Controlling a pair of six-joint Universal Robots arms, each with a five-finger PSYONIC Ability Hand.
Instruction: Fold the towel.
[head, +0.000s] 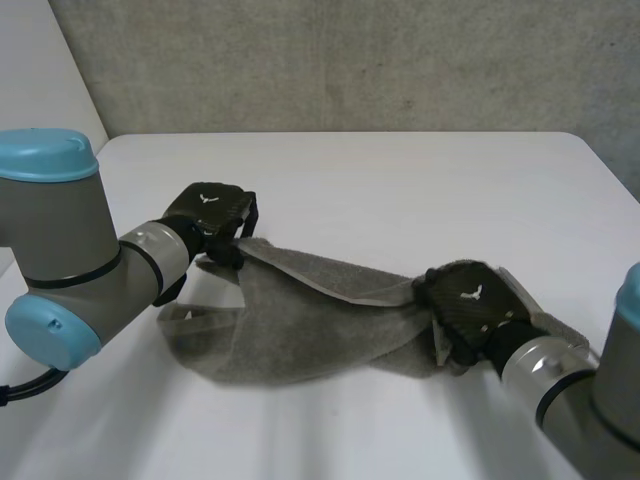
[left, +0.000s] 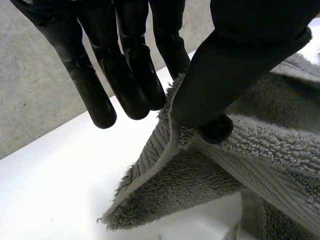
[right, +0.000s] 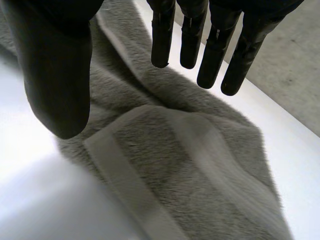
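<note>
A grey towel (head: 300, 325) lies bunched on the white table (head: 400, 180), stretched between my two hands. My left hand (head: 213, 213) is at the towel's left end. In its wrist view the thumb (left: 225, 75) pinches the towel's hemmed edge (left: 175, 135) against a fingertip, while the other fingers (left: 125, 70) hang straight beside it. My right hand (head: 468, 303) hovers over the towel's right end. Its fingers (right: 215, 55) are straight, and the thumb (right: 55, 80) stands apart above the folded hem (right: 190, 145), holding nothing.
A grey wall (head: 350, 60) stands behind the table's far edge. Bare white tabletop stretches behind the towel and in front of it (head: 300, 430). Both grey forearms reach in from the near corners.
</note>
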